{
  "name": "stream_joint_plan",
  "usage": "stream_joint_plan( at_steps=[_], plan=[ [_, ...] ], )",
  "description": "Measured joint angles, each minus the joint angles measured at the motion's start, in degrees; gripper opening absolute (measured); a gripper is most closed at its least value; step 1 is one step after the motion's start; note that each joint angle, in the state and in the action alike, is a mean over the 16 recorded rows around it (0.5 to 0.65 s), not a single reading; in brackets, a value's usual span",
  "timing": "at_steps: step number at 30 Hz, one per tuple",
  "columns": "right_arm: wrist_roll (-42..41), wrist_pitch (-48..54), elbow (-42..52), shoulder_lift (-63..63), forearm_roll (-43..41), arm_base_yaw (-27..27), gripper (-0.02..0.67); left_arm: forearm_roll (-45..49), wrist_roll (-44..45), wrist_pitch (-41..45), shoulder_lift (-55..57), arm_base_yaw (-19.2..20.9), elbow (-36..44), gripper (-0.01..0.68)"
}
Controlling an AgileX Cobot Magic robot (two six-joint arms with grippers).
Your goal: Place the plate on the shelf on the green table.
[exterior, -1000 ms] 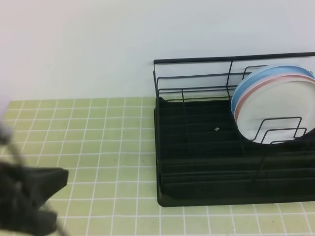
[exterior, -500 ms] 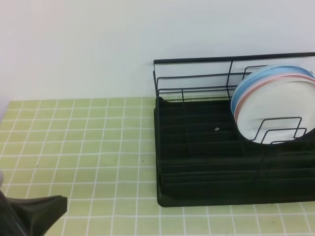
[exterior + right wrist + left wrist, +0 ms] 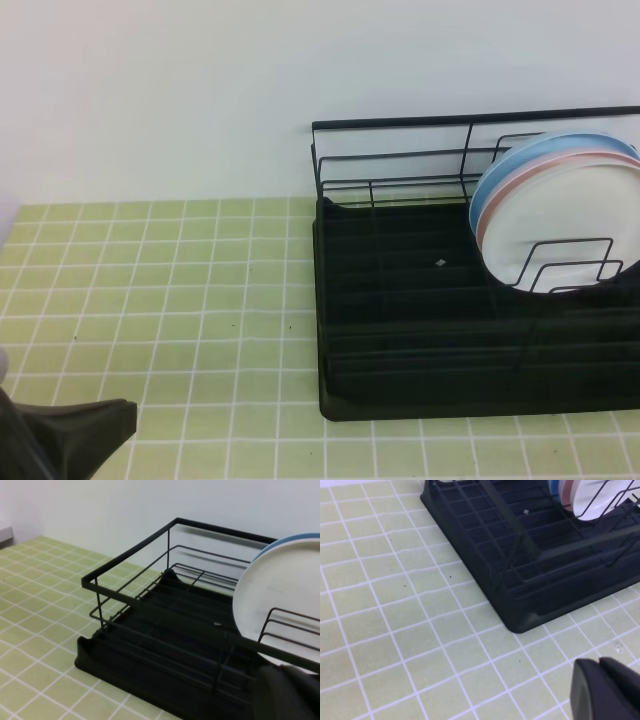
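Note:
The white plate (image 3: 560, 225) stands upright between the wire dividers at the right end of the black shelf (image 3: 420, 340), on the green table (image 3: 150, 280). The same plate (image 3: 280, 595) fills the right of the right wrist view, and its lower edge (image 3: 592, 497) shows at the top of the left wrist view. My left gripper (image 3: 126, 415) is shut and empty low at the front left, well apart from the shelf (image 3: 520, 545); its tips (image 3: 599, 666) press together. My right gripper (image 3: 287, 692) sits shut and empty near the shelf's front right part (image 3: 165, 630).
A pink plate (image 3: 482, 225) and a light blue plate (image 3: 530, 148) lean right behind the white one in the same slots. A white wall rises behind the shelf. Bare green tiles (image 3: 395, 630) stretch left of the shelf.
My left arm has dropped toward the front left corner of the exterior view over the first half second, then stayed still. The plates and the shelf have not moved.

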Motion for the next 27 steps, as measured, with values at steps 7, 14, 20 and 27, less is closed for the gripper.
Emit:
stream_joint_plan(
  at_steps=[7, 14, 20, 27],
  plan=[
    [0.0, 0.6, 0.0, 0.0, 0.0, 0.0, -0.002, 0.5, 0.0, -1.3, 0.0, 0.0, 0.4, -0.002],
    [0.0, 0.6, 0.0, 0.0, 0.0, 0.0, -0.002, 3.2, -2.9, -8.2, -2.4, 0.6, 3.5, -0.002],
    [0.0, 0.6, 0.0, 0.0, 0.0, 0.0, -0.002, 6.2, -6.3, -15.2, -8.9, 3.8, 9.7, -0.002],
    [0.0, 0.6, 0.0, 0.0, 0.0, 0.0, -0.002, 9.3, -10.3, -18.2, -20.9, 10.2, 18.8, -0.002]
  ],
)
